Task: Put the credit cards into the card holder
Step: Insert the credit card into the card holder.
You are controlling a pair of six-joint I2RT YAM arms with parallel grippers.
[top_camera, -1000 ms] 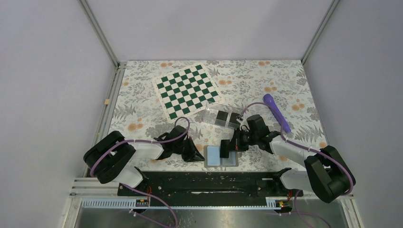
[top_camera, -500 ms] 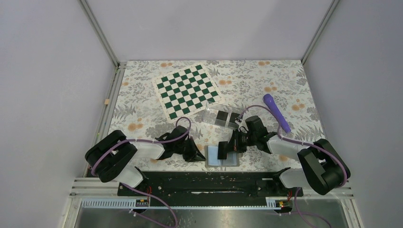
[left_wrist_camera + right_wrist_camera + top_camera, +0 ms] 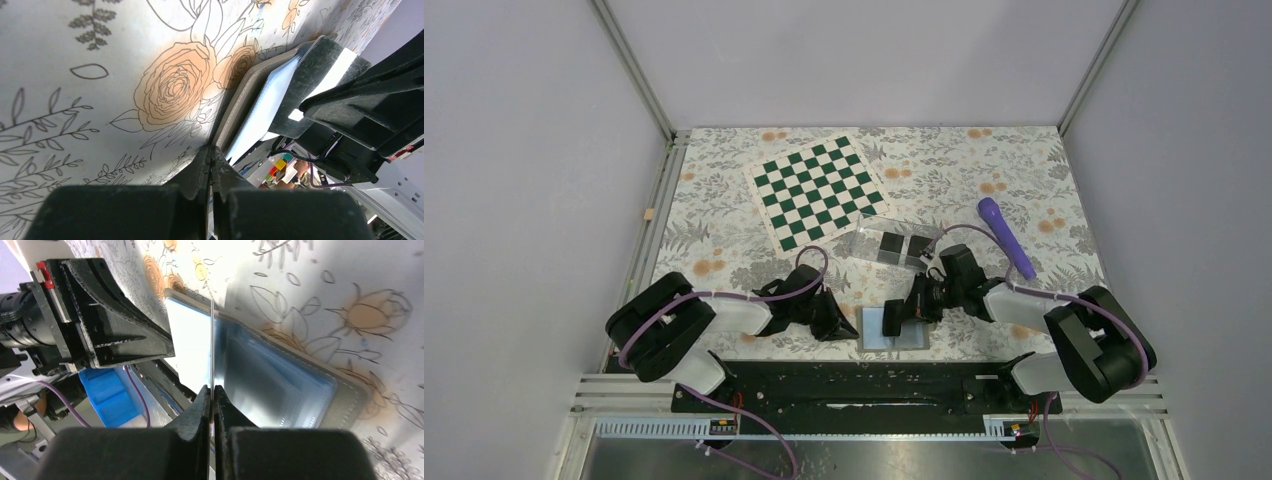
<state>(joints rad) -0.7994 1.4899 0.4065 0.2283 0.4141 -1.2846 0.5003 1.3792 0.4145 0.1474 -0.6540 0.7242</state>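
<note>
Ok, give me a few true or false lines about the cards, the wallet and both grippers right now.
1. The right gripper is shut on a black card above the open wallet. True.
2. The clear box is empty. False: two black cards lie inside it.
3. The left gripper is wide open over the card holder. False: it is shut, low at the wallet's left edge.
4. In the top view, the purple pen lies right of the card holder. True.
</note>
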